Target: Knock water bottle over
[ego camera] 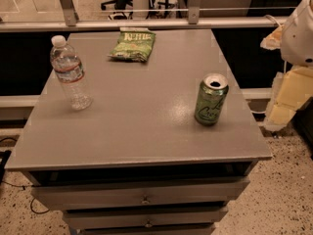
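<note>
A grey desk (142, 126) with drawers (142, 192) under its front edge carries three things. A green can (211, 100) stands upright near the right side with its top opened, and a green chip bag (133, 45) lies flat near the far edge, about midway across. The gripper (288, 99) hangs off the right side of the desk, beyond its edge and about level with the can. The can is therefore the nearest thing to it and stands roughly between it and the bottle (71, 73). The bottle stands upright at the far left of the desk, close to the left edge, well apart from the can and from the bag. It is clear, ribbed plastic with a white cap and a white-and-red band around its upper body, and it is taller than the can. Through its lower half the grey desk shows. How much water it holds is hard to tell. The gripper shows only as pale yellowish blocks below a rounded white arm part, cut off by the right border, and I cannot tell whether it is open or closed. Behind the desk runs a metal rail (146, 23). The shapes beyond the rail are an office chair and some stand legs. The lowest drawer is cut off at the bottom.
</note>
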### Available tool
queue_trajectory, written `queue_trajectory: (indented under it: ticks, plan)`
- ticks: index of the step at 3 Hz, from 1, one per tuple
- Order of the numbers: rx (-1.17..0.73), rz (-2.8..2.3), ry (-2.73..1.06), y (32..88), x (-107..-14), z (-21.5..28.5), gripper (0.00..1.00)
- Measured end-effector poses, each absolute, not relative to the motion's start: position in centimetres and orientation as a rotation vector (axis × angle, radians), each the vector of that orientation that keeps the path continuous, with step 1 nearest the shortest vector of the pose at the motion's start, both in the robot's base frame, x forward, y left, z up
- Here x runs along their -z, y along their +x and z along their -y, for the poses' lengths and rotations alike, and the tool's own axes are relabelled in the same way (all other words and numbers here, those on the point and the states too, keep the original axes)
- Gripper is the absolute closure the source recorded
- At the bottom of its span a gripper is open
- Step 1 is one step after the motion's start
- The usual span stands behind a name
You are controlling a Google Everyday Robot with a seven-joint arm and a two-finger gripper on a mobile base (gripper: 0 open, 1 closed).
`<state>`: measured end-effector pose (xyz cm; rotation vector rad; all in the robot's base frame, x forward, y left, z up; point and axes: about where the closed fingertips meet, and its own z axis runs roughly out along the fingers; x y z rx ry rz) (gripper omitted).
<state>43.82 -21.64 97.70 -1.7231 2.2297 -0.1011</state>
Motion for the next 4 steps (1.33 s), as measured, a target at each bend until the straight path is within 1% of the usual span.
queue_trajectory:
  ticks: [1, 2, 3, 4]
  plan:
    - [0.086, -2.218, -1.723, 44.2, -97.6, 21.3, 0.00]
    - [-0.039, -2.128, -1.721, 47.4, -97.0, 18.5, 0.00]
    - [-0.230, -2.002, -1.740, 50.0, -97.5, 13.3, 0.00]
    - [-0.411, -1.897, -1.717, 50.6, -98.4, 7.2, 0.00]
